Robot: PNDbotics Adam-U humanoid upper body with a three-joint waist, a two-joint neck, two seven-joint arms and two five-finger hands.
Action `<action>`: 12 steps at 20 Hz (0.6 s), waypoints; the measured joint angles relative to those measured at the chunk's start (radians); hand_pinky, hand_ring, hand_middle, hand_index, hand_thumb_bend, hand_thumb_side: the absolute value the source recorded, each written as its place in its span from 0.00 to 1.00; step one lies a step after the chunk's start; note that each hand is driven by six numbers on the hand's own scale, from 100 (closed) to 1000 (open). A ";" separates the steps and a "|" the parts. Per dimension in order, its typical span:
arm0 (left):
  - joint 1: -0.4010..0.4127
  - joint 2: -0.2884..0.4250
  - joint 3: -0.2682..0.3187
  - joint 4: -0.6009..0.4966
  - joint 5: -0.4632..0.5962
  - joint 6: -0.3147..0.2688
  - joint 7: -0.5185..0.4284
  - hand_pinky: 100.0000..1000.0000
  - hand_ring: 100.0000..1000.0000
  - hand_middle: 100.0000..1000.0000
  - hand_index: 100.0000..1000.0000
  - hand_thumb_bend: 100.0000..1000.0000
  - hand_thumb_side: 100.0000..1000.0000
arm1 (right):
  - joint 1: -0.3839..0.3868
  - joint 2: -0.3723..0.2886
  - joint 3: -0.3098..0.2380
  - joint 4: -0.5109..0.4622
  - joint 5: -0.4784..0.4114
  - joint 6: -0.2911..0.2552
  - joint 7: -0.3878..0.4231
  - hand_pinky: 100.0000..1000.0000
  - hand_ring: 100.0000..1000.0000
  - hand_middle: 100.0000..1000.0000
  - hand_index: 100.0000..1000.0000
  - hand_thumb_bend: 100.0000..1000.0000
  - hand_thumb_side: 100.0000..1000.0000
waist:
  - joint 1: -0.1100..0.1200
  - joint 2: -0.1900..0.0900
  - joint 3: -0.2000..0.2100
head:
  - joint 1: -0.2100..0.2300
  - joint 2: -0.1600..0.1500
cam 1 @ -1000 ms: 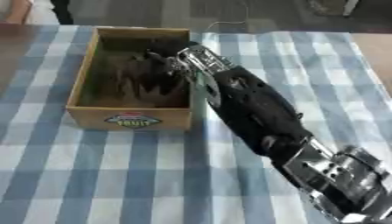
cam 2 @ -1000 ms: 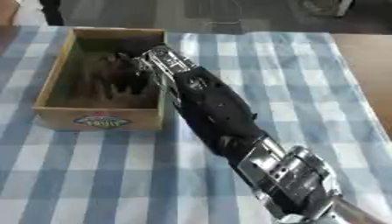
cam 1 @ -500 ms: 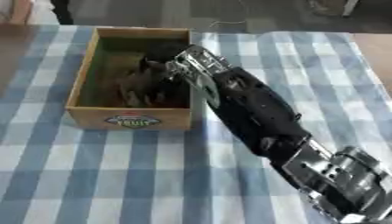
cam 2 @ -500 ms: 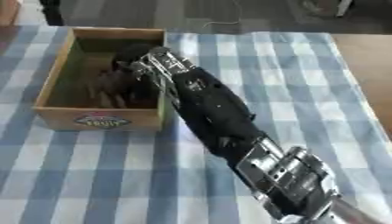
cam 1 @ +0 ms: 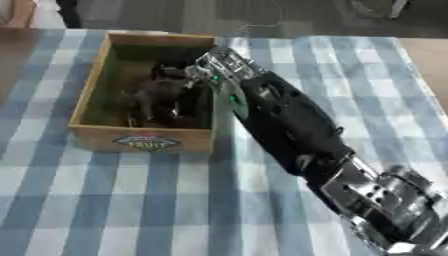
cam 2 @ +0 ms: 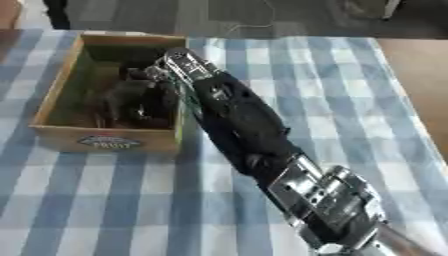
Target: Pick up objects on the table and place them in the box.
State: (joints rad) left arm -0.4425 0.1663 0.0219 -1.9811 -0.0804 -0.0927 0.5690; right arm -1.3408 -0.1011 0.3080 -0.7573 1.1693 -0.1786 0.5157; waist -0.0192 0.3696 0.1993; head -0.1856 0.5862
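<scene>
A shallow wooden box (cam 1: 88, 85) with a fruit label (cam 1: 145, 142) on its front wall stands at the upper left of the checked cloth. My right arm (cam 1: 289, 125) comes in from the lower right and slants across the cloth, its silver wrist (cam 1: 223, 65) over the box's right wall. My right hand (cam 1: 168, 96) is down inside the box as a dark mass against the dark floor. Whether it holds anything is hidden. I can make out no separate object inside the box. My left hand shows in neither view.
A blue and white checked cloth (cam 1: 131, 200) covers the table. Bare brown tabletop (cam 2: 420, 65) shows at the right edge and a strip at the far left corner (cam 1: 13, 42). Grey floor lies beyond the far edge.
My right hand has shifted slightly toward the near side of the box and has opened wider. The arm stays where it was, but the box has shifted slightly left and nearer.
</scene>
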 measured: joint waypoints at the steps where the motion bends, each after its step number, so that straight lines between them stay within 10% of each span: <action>1: 0.000 0.000 0.000 0.000 0.000 0.000 0.000 0.76 0.82 0.77 0.63 0.00 0.58 | -0.001 0.000 0.000 -0.003 0.001 0.003 -0.007 0.84 0.92 0.80 0.92 0.44 0.34 | 0.000 0.000 0.000 | -0.001 0.000; 12: 0.001 0.000 -0.003 0.000 0.000 0.001 0.000 0.76 0.82 0.76 0.63 0.00 0.57 | -0.007 -0.028 -0.005 -0.092 0.003 0.040 -0.052 0.83 0.90 0.78 0.90 0.37 0.22 | 0.005 -0.006 -0.004 | 0.000 0.001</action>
State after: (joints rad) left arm -0.4420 0.1661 0.0189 -1.9811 -0.0804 -0.0921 0.5687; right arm -1.3480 -0.1289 0.3027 -0.8489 1.1721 -0.1386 0.4641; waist -0.0138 0.3631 0.1954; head -0.1855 0.5873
